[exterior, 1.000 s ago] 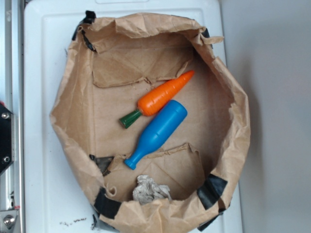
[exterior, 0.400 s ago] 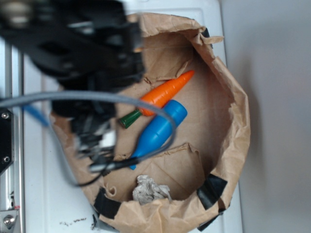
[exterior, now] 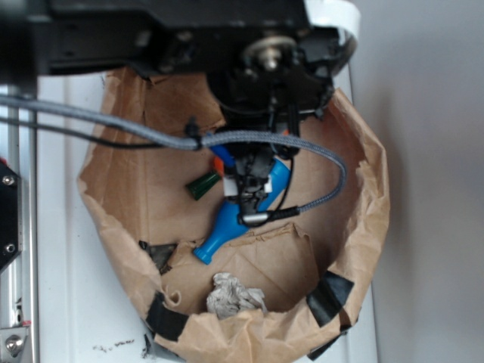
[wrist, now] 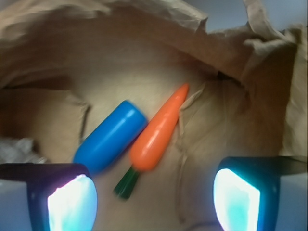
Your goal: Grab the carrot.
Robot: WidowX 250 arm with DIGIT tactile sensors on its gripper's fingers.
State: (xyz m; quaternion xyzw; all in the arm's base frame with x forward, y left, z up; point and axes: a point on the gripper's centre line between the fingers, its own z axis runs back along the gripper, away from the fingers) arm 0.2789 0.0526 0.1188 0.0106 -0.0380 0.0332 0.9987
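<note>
The orange carrot lies on the floor of a brown paper bag, point away from the camera, its dark green stem towards the fingers. In the exterior view the arm hides most of the carrot; only its green stem and a bit of orange show. My gripper is open and empty, above the bag floor, with the stem end between and just ahead of its two fingers. In the exterior view the gripper hangs over the carrot and the bottle.
A blue plastic bottle lies right beside the carrot on its left; it also shows in the exterior view. A crumpled paper wad sits by the bag's near wall. The bag stands on a white tray.
The arm has swung in from the left and now sits over the middle of the bag, covering the carrot. The carrot and bottle have not moved.
</note>
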